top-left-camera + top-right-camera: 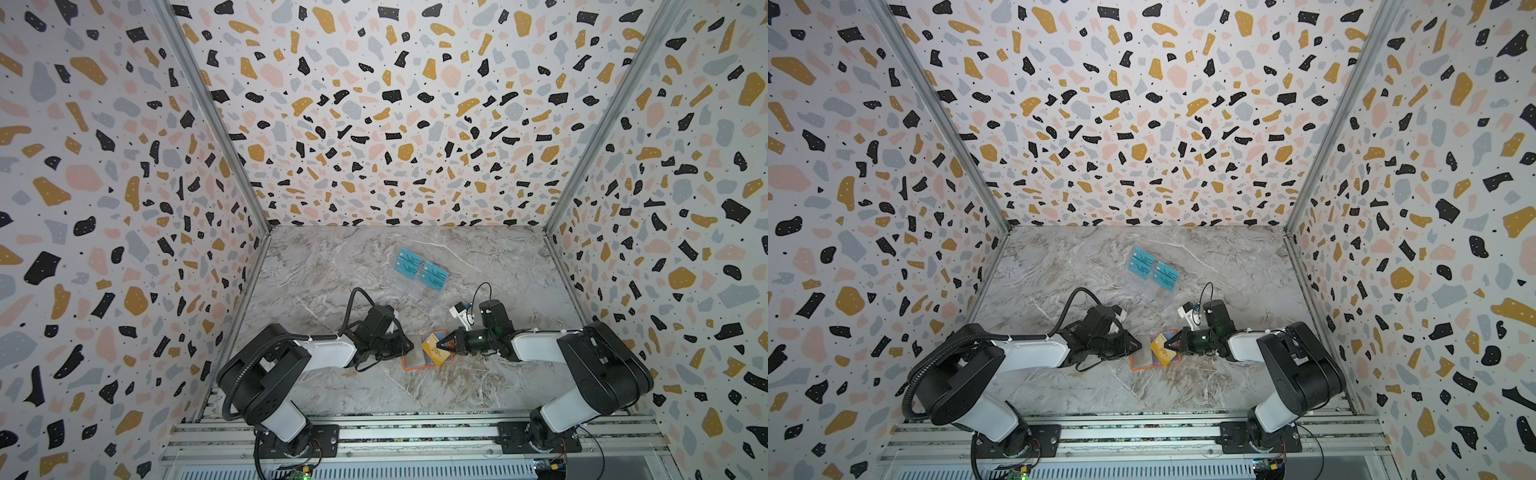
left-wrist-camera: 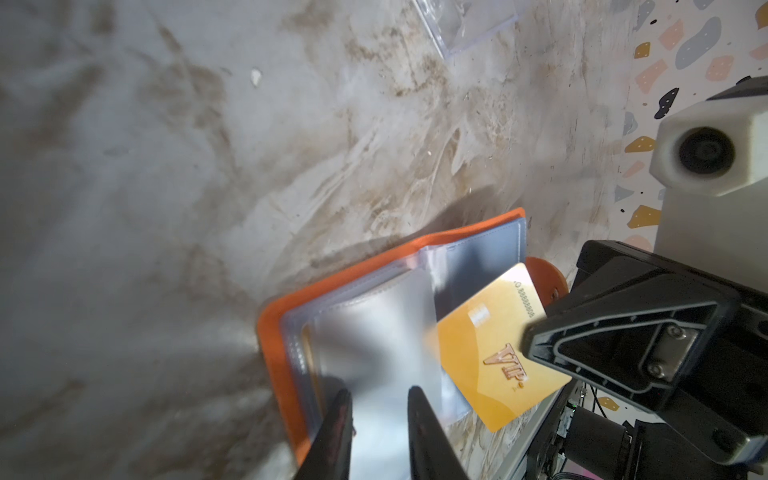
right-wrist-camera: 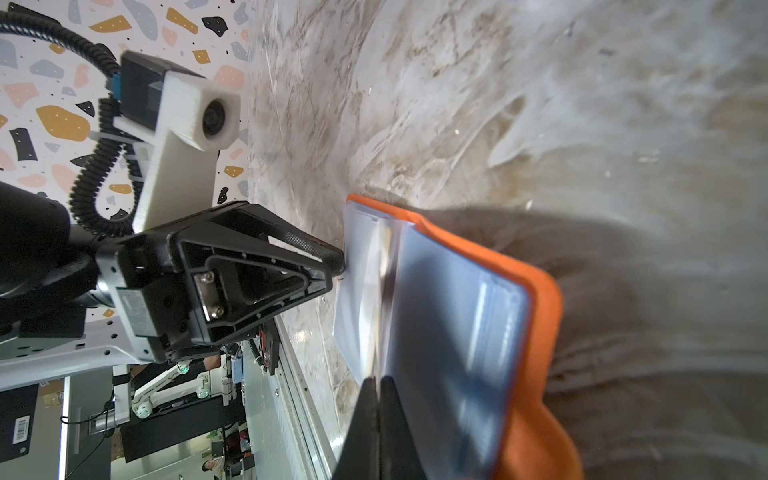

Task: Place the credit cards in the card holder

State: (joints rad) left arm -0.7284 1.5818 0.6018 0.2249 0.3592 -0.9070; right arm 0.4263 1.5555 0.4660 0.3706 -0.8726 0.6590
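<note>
Right jaws pinch a gold card tilted over the open holder on the desk; left jaws, part-open, are over a sleeve — card could miss the slot.

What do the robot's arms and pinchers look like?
Both arms have chunky black joints and smooth white shells. The left gripper and right gripper are black, with triangle-shaped fingers and silver screws. Each wrist carries a white camera block. A ribbed black cable loops along the left arm.
</note>
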